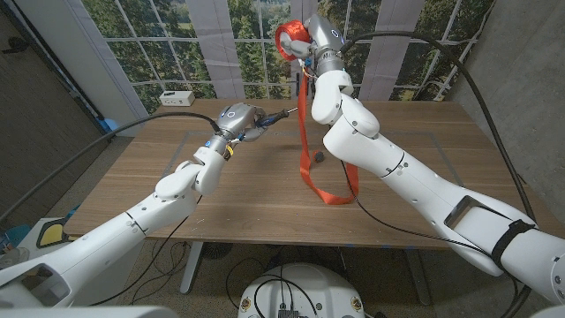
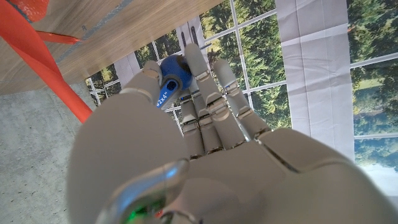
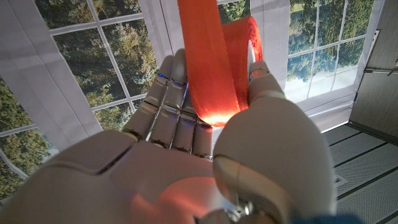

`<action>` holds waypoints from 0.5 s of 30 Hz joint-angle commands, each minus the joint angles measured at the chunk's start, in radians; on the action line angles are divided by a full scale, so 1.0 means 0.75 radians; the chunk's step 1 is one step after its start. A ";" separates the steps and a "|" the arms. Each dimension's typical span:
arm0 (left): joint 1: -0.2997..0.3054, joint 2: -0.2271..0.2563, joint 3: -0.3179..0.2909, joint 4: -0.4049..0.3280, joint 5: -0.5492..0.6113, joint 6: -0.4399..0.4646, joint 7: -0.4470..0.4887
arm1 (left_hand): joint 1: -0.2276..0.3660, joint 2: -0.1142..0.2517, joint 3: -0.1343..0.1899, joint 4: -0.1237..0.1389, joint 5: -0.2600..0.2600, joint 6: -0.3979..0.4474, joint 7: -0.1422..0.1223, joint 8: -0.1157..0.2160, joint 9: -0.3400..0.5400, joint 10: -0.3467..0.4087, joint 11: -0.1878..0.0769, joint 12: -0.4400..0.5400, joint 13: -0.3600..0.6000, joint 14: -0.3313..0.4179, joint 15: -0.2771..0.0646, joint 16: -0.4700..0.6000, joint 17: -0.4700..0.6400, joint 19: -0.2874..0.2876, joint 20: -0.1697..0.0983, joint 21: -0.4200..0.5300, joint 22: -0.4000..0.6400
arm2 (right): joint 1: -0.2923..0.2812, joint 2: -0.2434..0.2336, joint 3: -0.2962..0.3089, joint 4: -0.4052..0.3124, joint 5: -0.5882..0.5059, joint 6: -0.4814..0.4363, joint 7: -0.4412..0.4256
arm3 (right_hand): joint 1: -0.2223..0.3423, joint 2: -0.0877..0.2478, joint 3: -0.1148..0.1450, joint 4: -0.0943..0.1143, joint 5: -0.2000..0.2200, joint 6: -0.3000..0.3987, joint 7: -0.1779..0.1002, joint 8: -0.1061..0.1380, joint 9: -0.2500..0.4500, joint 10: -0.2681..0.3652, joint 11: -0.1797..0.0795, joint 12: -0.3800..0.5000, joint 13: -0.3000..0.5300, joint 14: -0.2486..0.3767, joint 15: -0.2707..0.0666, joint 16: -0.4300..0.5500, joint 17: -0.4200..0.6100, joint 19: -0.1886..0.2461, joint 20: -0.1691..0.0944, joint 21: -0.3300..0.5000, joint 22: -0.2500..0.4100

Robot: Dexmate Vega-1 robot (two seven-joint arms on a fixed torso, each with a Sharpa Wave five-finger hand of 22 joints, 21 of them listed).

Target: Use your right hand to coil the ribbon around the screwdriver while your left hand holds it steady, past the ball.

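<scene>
My left hand (image 1: pixel 238 122) hovers over the back of the wooden table (image 1: pixel 265 212) and grips the screwdriver (image 1: pixel 275 113), whose shaft points toward the ribbon. Its blue handle (image 2: pixel 169 78) sits between the thumb and fingers of that hand (image 2: pixel 205 143). My right hand (image 1: pixel 311 46) is raised high above the table and holds the orange ribbon (image 1: pixel 303 115), pinched between thumb and fingers (image 3: pixel 214 68), with a bunch of it (image 1: pixel 290 37) by the hand. The ribbon hangs straight down just past the screwdriver's tip and ends in a loop (image 1: pixel 331 193) on the table. A small dark ball (image 1: pixel 319 157) lies beside the hanging ribbon.
A white box (image 1: pixel 177 97) stands at the table's back left corner. Windows with a view of trees fill the wall behind. My right forearm (image 1: pixel 397 168) crosses the right half of the table.
</scene>
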 commanded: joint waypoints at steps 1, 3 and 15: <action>-0.022 -0.035 0.011 0.038 0.017 0.027 0.053 | 0.105 0.120 0.108 -0.035 0.018 0.208 -0.113 0.059 0.097 0.227 -0.215 0.010 0.202 0.038 -0.070 -0.002 0.002 0.003 0.000 0.004 0.005 | -0.071 -0.054 0.070 -0.056 0.034 -0.033 -0.035 | 0.175 0.156 0.015 0.002 0.000 0.246 -0.042 0.228 0.173 0.145 -0.065 0.120 0.126 0.061 -0.142 0.004 0.007 -0.003 0.000 0.010 -0.001; -0.025 -0.035 0.009 0.041 0.009 0.022 0.056 | 0.105 0.120 0.108 -0.036 0.018 0.210 -0.114 0.060 0.099 0.230 -0.215 0.010 0.202 0.038 -0.070 -0.002 0.003 0.004 0.000 0.005 0.005 | -0.083 -0.052 0.084 -0.058 0.041 -0.050 -0.047 | 0.175 0.155 0.014 0.002 -0.001 0.247 -0.041 0.228 0.173 0.144 -0.064 0.121 0.127 0.059 -0.140 0.006 0.010 -0.004 -0.001 0.012 -0.002; -0.028 -0.023 -0.003 0.046 -0.025 -0.031 0.101 | 0.104 0.120 0.110 -0.036 0.017 0.208 -0.111 0.054 0.099 0.225 -0.218 0.007 0.206 0.039 -0.070 -0.005 0.006 0.003 0.003 0.006 0.005 | -0.067 -0.064 0.092 0.020 0.069 -0.053 -0.094 | 0.175 0.157 0.013 0.003 -0.001 0.244 -0.043 0.225 0.175 0.142 -0.068 0.121 0.127 0.054 -0.143 0.011 0.005 -0.012 -0.003 0.023 -0.004</action>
